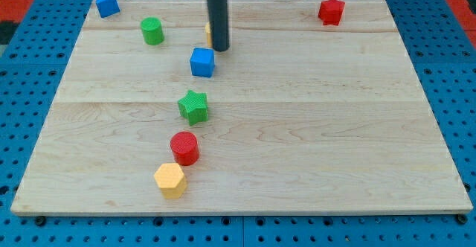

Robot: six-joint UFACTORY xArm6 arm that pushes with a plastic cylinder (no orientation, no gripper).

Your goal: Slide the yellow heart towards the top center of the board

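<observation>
The yellow heart point(209, 33) is mostly hidden behind my rod; only a thin yellow sliver shows at the rod's left edge, near the view's top centre of the wooden board point(312, 128). My tip point(221, 49) rests on the board just right of and in front of that sliver, touching or almost touching it. A blue cube point(202, 62) lies just below and left of the tip.
A green cylinder point(152, 30) and a blue block point(107, 4) lie at the top left. A red star-like block point(331, 11) is at the top right. A green star point(193, 106), a red cylinder point(184, 147) and a yellow hexagon point(170, 180) run down the lower left.
</observation>
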